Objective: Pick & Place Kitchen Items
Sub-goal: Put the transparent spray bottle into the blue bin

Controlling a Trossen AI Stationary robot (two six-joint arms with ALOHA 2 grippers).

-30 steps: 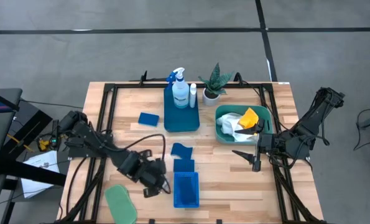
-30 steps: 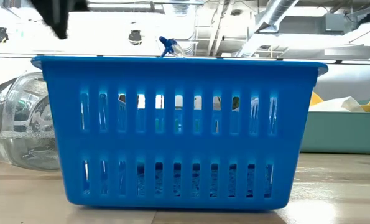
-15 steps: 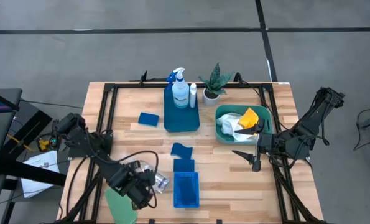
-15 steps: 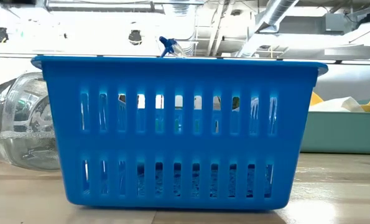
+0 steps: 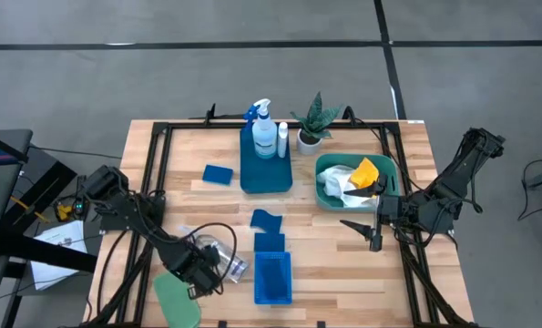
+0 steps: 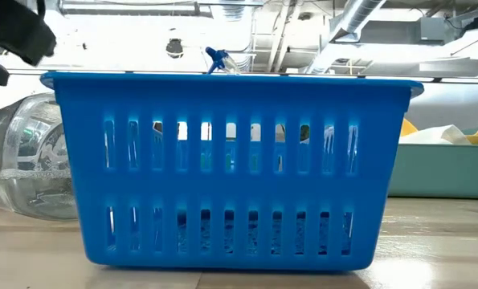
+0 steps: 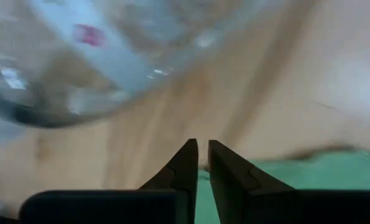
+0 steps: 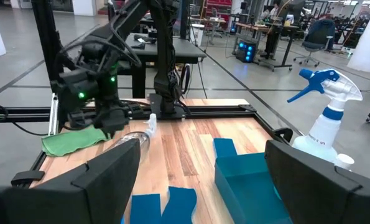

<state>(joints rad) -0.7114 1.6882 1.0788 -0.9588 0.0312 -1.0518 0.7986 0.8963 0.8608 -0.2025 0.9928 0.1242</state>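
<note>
Left pincer (image 7: 198,163), nearly closed, beside clear bottle (image 5: 223,260) lying flat.

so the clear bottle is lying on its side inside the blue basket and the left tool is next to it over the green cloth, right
Not quite. The clear bottle does lie on its side, but on the table to the left of the blue basket, not inside it; the high view shows this, and the low view shows the bottle outside the basket's wall. The rest holds: the left tool is next to it, over the green cloth.
</note>
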